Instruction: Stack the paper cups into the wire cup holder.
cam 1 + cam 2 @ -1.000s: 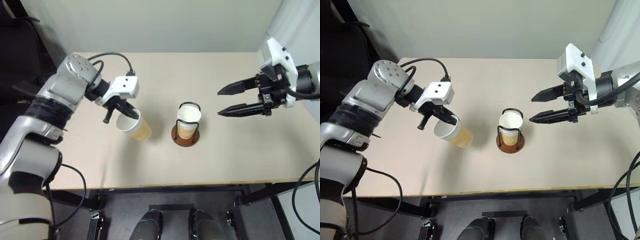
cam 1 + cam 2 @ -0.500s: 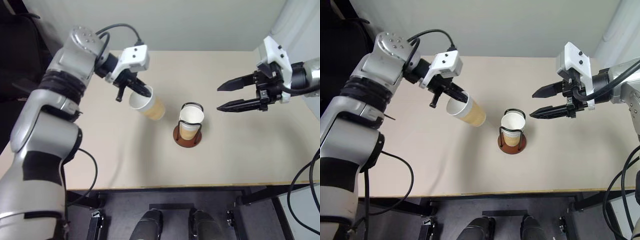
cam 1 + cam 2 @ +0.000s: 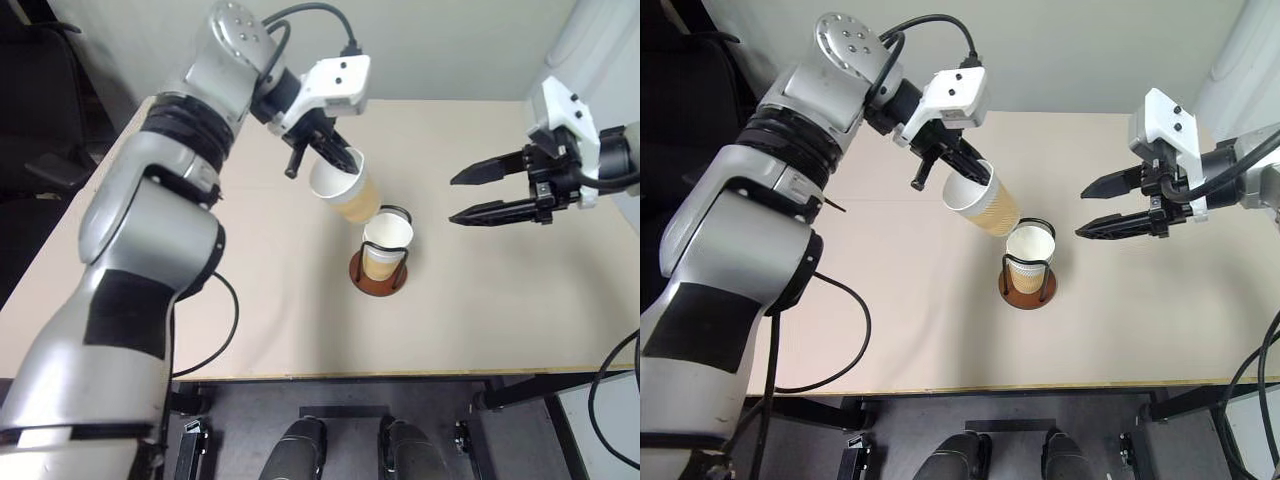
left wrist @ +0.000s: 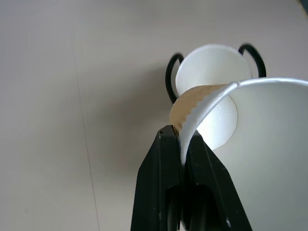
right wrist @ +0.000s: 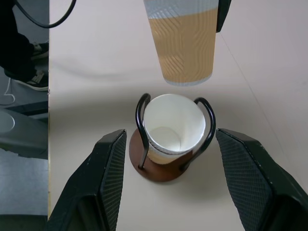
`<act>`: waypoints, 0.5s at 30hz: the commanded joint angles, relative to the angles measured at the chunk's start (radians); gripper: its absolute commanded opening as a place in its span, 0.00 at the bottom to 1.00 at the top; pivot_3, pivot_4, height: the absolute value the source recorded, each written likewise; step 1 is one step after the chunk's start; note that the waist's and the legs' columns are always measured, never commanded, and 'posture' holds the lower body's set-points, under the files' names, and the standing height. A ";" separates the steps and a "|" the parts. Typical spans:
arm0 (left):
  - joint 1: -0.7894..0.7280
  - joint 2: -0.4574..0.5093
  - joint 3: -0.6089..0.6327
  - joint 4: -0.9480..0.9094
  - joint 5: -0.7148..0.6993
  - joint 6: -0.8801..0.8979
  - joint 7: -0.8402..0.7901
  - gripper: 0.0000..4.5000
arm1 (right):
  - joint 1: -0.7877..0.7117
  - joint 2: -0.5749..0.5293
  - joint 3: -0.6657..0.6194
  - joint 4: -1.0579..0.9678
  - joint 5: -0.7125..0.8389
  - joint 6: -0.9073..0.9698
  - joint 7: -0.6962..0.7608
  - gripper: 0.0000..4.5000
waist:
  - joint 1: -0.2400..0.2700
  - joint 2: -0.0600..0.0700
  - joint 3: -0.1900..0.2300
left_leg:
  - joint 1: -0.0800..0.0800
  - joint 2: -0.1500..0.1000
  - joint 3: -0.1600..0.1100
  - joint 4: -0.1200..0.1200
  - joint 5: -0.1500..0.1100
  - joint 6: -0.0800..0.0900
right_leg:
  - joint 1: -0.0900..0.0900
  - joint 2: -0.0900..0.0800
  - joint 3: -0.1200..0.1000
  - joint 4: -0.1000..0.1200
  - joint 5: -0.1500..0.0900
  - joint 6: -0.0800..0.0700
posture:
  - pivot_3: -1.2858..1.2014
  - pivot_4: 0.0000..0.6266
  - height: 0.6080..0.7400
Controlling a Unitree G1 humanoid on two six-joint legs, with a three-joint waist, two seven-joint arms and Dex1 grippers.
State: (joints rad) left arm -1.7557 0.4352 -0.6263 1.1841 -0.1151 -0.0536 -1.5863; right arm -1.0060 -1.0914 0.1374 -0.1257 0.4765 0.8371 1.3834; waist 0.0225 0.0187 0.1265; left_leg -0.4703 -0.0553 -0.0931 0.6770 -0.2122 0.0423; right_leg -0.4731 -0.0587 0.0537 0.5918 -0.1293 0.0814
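My left gripper (image 3: 338,156) is shut on the rim of a paper cup (image 3: 346,190), one finger inside and one outside. This cup hangs tilted in the air, its tan bottom just above and to the left of the wire cup holder (image 3: 378,282). The holder stands mid-table, black wire loops on a reddish-brown disc, with another paper cup (image 3: 385,240) upright inside it. My right gripper (image 3: 462,197) hovers open to the right of the holder, nothing between its fingers (image 5: 108,178). The right wrist view looks down on the nested cup (image 5: 171,127) with the held cup (image 5: 185,43) above it.
The beige table (image 3: 250,300) carries only the holder. A pale wall runs behind its far edge, and dark floor lies beyond its left side.
My left arm has carried the cup up and to the right, from well left of the holder to just above its left side. The right gripper has stayed where it was, open.
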 commanded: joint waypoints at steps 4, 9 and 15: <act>-0.064 -0.041 0.045 0.011 0.018 -0.032 -0.028 0.01 | 0.003 -0.047 -0.060 -0.043 0.020 0.019 0.002 0.66 | 0.001 0.000 0.000 | 0.000 0.000 0.000 0.003 -0.004 0.006 | 0.001 0.000 0.000 0.000 0.000 0.001 | 0.52 0.24 1.00; -0.061 -0.061 0.056 0.020 0.040 -0.046 -0.028 0.01 | 0.006 -0.051 -0.062 -0.044 0.022 0.022 -0.001 0.66 | 0.000 0.000 0.000 | 0.001 0.000 0.001 0.005 -0.006 0.010 | 0.002 0.001 0.001 0.001 -0.001 0.001 | 0.52 0.24 1.00; -0.046 -0.078 0.053 0.028 0.079 -0.081 -0.028 0.01 | 0.010 -0.050 -0.063 -0.048 0.024 0.024 -0.004 0.66 | 0.001 0.000 0.000 | 0.001 0.000 0.001 0.007 -0.005 0.010 | 0.003 0.000 0.002 0.001 -0.001 -0.001 | 0.52 0.24 1.00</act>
State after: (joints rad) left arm -1.7787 0.3600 -0.5995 1.2173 -0.0431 -0.1129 -1.5863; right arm -0.9919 -1.1227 0.1227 -0.1546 0.4872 0.8618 1.3804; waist 0.0235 0.0186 0.1265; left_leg -0.4696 -0.0551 -0.0932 0.6851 -0.2168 0.0527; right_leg -0.4696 -0.0592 0.0561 0.5928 -0.1299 0.0809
